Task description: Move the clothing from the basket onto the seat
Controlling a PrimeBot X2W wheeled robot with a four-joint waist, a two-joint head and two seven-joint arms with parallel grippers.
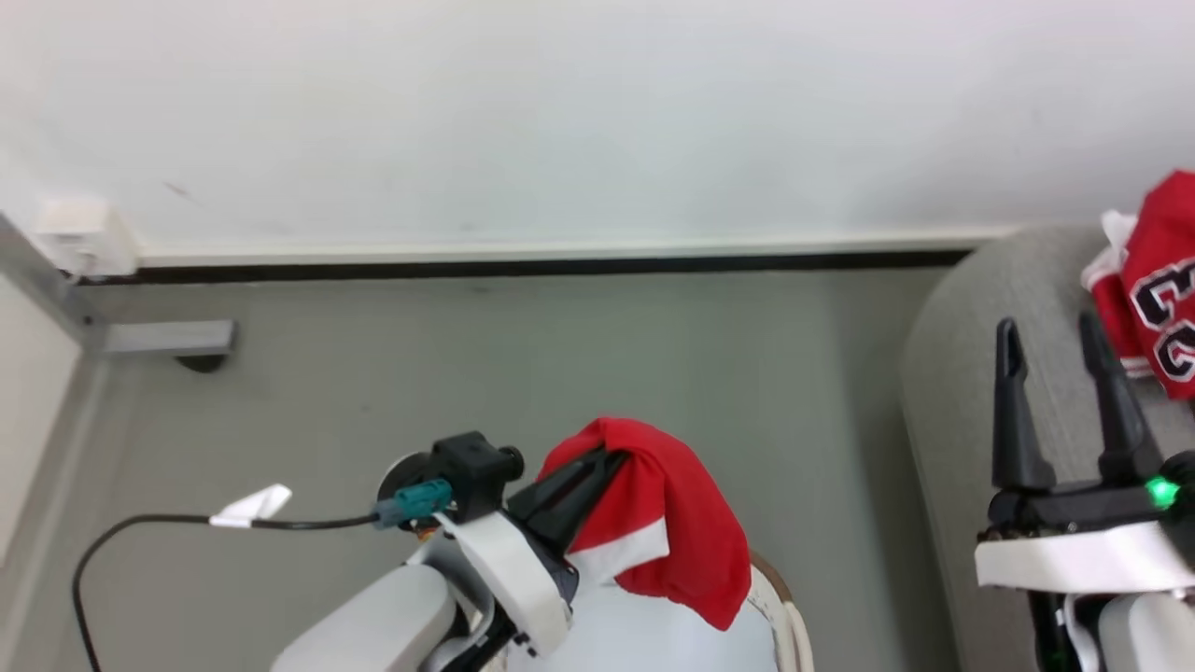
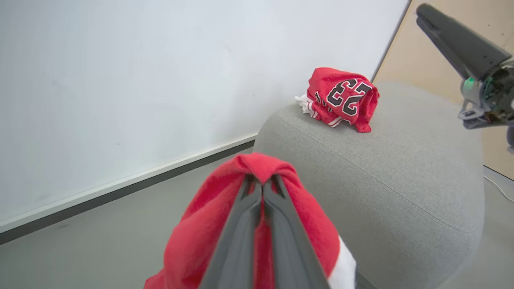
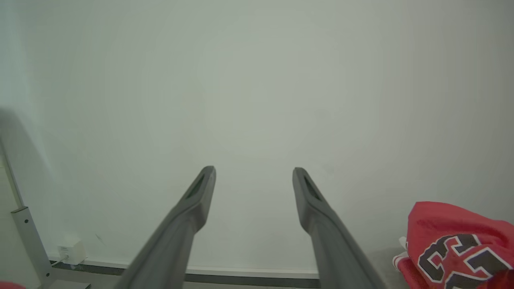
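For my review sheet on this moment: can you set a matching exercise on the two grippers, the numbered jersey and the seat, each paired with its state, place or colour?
Things:
1. left gripper
2. right gripper
3. number 23 jersey
4. seat

States:
a. grey upholstery
b. jaws open, nothing between them
c. shut on a red garment
d. lying crumpled on the seat

Pairs: 1-c, 2-b, 3-d, 4-a

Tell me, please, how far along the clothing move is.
Done: the numbered jersey lies on the seat. In hand: the left gripper is shut on a red garment, held above the basket, not yet over the seat. Left: carry it across and release; the right gripper stands open. Whether more remains in the basket is hidden.
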